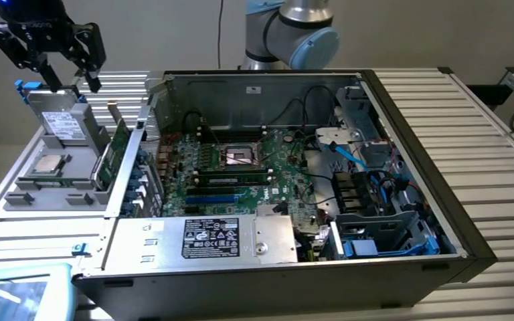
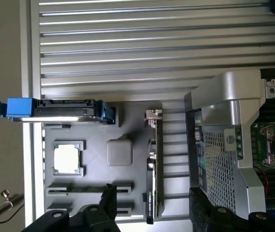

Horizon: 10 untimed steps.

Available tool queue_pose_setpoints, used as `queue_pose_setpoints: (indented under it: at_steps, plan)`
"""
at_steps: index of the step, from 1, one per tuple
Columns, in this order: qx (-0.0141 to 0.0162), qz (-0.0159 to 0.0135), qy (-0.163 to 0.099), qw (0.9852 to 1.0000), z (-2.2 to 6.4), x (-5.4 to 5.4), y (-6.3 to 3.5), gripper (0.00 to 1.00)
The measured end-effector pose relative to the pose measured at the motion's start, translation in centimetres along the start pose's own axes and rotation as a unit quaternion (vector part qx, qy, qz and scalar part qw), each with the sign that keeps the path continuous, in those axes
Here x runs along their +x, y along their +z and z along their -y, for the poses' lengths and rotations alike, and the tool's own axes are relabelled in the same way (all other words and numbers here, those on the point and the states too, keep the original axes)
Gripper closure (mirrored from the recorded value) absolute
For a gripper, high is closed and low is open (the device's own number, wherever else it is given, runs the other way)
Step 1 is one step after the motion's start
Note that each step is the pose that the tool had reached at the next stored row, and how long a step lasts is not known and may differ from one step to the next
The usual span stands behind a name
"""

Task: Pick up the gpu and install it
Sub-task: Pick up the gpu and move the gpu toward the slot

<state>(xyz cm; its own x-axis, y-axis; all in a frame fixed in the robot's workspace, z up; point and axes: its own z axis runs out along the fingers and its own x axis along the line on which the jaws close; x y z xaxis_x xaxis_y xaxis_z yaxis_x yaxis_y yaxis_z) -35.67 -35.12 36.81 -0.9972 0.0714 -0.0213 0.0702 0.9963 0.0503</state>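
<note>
The gripper (image 1: 74,85) hangs high over the gray tray (image 1: 25,197). Its fingers are wide apart and hold nothing, with lots of free room around. The gpu (image 1: 114,157) stands on its edge in the tray, close beside the computer case (image 1: 239,110). The wrist view shows a thin gap between the two.

a robotics lab or test bench. a grey and blue industrial robot arm (image 1: 297,33) stands behind a work table (image 1: 476,114) of ribbed aluminium slats. on it lies an open desktop computer case (image 1: 239,97), motherboard (image 1: 230,177) exposed, beside a grey moulded fixture (image 1: 38,194) holding loose computer parts in slots. a plain grey wall (image 1: 150,33) stands behind.
</note>
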Motion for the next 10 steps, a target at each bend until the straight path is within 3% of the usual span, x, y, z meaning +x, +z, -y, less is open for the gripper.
queue_pose_setpoints:
  at_steps: [3,4,10]
  plan:
    - [0.0000,0.0001,0.000,1.0000,0.05,0.3,0.53,0.32]
    - [-0.0001,0.0001,0.000,1.0000,0.06,0.4,0.71,0.38]
    - [0.0000,0.0000,0.000,1.0000,0.15,0.8,1.78,0.38]
